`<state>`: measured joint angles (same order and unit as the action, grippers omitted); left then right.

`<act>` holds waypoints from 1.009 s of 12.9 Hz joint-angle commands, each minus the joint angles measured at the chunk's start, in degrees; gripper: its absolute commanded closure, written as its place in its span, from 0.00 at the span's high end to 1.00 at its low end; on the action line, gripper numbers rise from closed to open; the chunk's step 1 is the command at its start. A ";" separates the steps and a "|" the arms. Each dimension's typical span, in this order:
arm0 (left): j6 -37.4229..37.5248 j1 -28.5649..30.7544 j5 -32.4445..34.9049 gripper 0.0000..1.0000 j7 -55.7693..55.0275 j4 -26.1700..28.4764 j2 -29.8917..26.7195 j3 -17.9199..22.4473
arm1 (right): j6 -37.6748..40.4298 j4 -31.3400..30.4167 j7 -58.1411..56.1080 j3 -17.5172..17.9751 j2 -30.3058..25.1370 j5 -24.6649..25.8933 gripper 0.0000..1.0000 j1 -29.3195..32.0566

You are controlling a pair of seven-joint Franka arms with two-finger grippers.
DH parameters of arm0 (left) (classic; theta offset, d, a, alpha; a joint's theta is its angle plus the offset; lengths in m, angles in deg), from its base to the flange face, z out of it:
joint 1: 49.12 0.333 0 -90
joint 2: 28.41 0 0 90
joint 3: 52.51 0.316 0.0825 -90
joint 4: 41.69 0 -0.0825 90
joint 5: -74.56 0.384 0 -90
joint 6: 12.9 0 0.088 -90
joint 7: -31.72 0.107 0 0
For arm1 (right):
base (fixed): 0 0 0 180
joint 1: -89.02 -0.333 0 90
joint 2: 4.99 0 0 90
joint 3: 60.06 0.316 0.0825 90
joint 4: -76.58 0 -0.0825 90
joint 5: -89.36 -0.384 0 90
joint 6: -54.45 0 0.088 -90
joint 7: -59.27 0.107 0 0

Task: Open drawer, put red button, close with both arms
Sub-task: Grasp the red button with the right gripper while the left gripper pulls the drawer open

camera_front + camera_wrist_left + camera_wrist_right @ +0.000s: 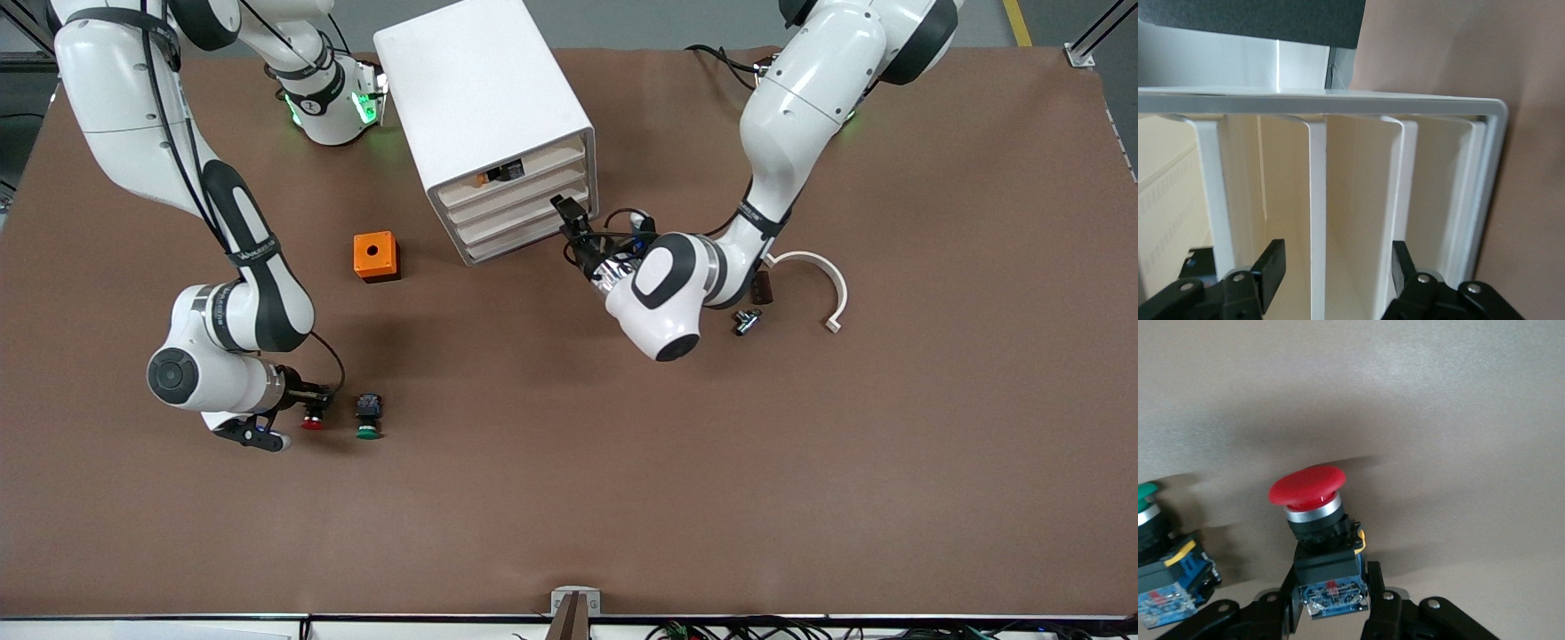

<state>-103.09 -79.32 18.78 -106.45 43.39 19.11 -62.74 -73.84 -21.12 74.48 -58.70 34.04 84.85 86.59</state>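
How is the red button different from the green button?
The red button has a red cap; the green button has a green one. The right gripper is shut on the red button, while the green button lies free on the table beside it. Both have the same mushroom shape and blocky body.
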 commanded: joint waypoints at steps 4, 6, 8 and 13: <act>0.89 -3.81 -2.75 0.55 -0.60 -1.32 1.87 0.29 | 5.77 2.77 0.43 -0.04 -1.85 -0.58 0.04 -1.09; 0.89 -5.13 -2.75 0.37 -0.43 -1.32 2.04 0.29 | 6.04 2.60 -0.09 -0.04 -2.03 -0.50 0.04 -0.73; 0.89 -4.17 -2.49 0.13 -0.51 -1.40 1.70 0.38 | 9.27 2.77 0.69 -0.04 -4.04 -0.58 0.04 -1.08; 3.34 0.48 -1.17 0.00 4.66 -1.58 0.99 1.08 | 11.57 2.69 3.50 0.05 -6.68 -0.67 0.03 -1.26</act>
<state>-101.44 -81.56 17.04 -104.00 42.34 20.40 -61.87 -63.74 -17.60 76.08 -58.68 29.37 84.85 85.53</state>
